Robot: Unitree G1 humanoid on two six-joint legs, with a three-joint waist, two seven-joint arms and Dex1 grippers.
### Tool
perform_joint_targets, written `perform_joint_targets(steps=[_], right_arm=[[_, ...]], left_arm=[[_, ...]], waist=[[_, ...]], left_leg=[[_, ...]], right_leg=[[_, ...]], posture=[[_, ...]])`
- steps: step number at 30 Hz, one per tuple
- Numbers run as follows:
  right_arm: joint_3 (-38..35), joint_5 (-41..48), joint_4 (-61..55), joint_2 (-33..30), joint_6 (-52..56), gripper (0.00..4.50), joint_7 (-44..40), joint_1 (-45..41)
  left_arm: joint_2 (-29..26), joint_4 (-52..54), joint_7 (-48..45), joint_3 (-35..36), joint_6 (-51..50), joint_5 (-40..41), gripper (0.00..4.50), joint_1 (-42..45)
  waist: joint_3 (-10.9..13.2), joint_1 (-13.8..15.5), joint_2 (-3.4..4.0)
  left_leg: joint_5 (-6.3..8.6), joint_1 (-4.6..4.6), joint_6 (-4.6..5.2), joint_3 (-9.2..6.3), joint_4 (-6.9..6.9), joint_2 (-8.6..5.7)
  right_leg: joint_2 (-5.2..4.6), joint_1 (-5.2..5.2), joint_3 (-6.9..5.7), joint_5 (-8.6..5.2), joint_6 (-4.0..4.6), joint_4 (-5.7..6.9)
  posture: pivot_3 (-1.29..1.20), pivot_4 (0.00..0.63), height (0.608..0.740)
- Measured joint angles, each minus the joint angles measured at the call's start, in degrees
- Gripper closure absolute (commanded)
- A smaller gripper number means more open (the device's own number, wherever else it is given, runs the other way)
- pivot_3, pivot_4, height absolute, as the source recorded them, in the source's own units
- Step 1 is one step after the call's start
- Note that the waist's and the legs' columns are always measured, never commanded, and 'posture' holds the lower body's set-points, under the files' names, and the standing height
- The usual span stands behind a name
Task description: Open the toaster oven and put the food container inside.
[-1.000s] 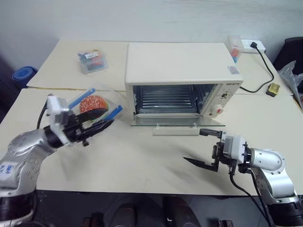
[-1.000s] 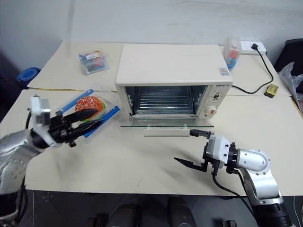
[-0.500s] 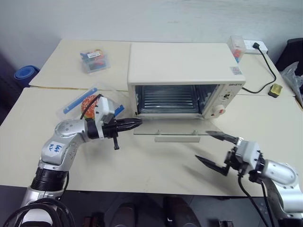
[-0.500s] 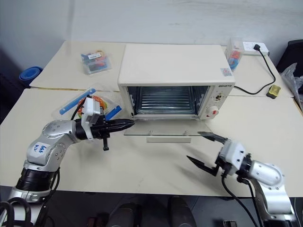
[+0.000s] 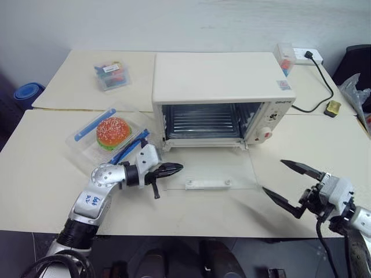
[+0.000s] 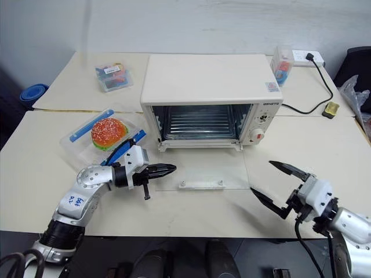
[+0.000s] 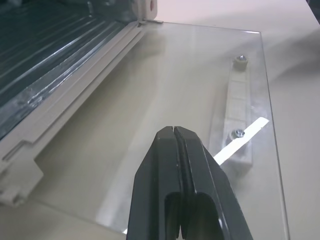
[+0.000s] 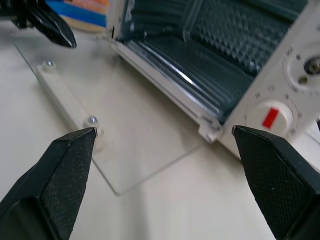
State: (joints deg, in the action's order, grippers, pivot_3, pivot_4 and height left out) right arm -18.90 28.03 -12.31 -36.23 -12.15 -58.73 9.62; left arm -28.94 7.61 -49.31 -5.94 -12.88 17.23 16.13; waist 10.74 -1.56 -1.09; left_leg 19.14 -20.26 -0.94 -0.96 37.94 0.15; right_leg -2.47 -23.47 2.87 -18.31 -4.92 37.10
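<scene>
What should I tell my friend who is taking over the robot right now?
Left gripper: shut, holding nothing, tips at the left edge of the lowered glass door.
Right gripper: open, empty, over the table to the right of the door.
Toaster oven: open, door lying flat, wire rack bare.
Food container: on the table left of the oven, burger inside, lid on.
Done: opening the oven.
Left: pick up the container and slide it onto the rack.
</scene>
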Motion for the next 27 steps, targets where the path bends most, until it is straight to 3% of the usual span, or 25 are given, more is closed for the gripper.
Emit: perform_joint_targets(steps=[3, 7, 14, 18, 21, 24, 27], right_arm=[[2.8, 1.8, -1.6, -0.6, 3.5, 0.0, -0.7, -3.5], [6.0, 3.1, -2.4, -0.8, 6.2, 0.0, -2.1, -7.6], [11.5, 5.3, -0.6, 1.1, 7.4, 0.0, -7.1, -15.8], [12.4, 4.9, 1.4, 3.6, 4.3, 0.0, -8.9, -18.9], [12.4, 3.9, 4.0, 4.5, 1.1, 0.0, -9.8, -21.3], [12.1, 3.6, 6.0, 4.4, -0.4, 0.0, -10.8, -21.6], [11.6, 3.5, 6.3, 3.7, -0.6, 0.0, -11.2, -21.1]], left_arm=[[0.8, 5.5, 1.1, 6.0, 1.0, 4.4, 3.32, -4.3], [-3.3, 13.5, 1.2, 16.2, 0.4, 9.3, 2.11, -13.9], [-1.2, 16.0, 12.4, 55.3, -10.3, 26.4, 0.02, -39.4], [1.2, 11.3, 16.6, 64.2, -15.9, 31.3, 0.02, -47.1], [0.8, 10.7, 18.9, 65.9, -18.9, 36.0, 0.02, -47.0], [-2.7, 12.0, 22.9, 65.8, -23.6, 42.7, 0.02, -43.4], [-10.3, 12.5, 30.0, 63.6, -30.3, 49.6, 0.02, -36.6]], waist=[[0.0, -0.1, 0.0], [0.0, -0.1, 0.02], [0.0, 0.1, -0.1], [0.1, 0.7, -0.14], [0.0, 1.2, -0.3], [0.0, 1.6, -0.3], [0.0, 1.4, -0.27]], left_leg=[[0.01, -0.03, -0.01, 0.0, 0.0, 0.05], [0.02, -0.01, -0.02, 0.01, -0.04, 0.07], [0.12, -0.01, 0.09, -0.05, -0.03, 0.16], [0.18, 0.0, 0.2, -0.13, 0.0, -0.02], [0.18, 0.03, 0.19, -0.19, 0.04, -0.02], [0.19, 0.01, 0.16, -0.31, 0.03, -0.01], [0.19, -0.02, 0.12, -0.36, 0.01, -0.01]], right_leg=[[0.0, -0.04, 0.0, 0.0, 0.0, 0.0], [0.0, -0.03, 0.01, -0.01, 0.02, -0.04], [-0.05, 0.07, -0.14, -0.06, 0.11, -0.21], [-0.24, 0.17, -0.23, -0.06, 0.1, -0.28], [-0.27, 0.26, -0.29, -0.05, 0.1, -0.28], [-0.3, 0.27, -0.39, -0.07, 0.14, -0.28], [-0.31, 0.23, -0.45, -0.08, 0.15, -0.23]], posture=[[0.0, 0.15, 0.74], [0.0, 0.15, 0.74], [0.0, 0.15, 0.74], [0.0, 0.15, 0.74], [0.0, 0.15, 0.74], [0.0, 0.15, 0.74], [0.0, 0.15, 0.74]])
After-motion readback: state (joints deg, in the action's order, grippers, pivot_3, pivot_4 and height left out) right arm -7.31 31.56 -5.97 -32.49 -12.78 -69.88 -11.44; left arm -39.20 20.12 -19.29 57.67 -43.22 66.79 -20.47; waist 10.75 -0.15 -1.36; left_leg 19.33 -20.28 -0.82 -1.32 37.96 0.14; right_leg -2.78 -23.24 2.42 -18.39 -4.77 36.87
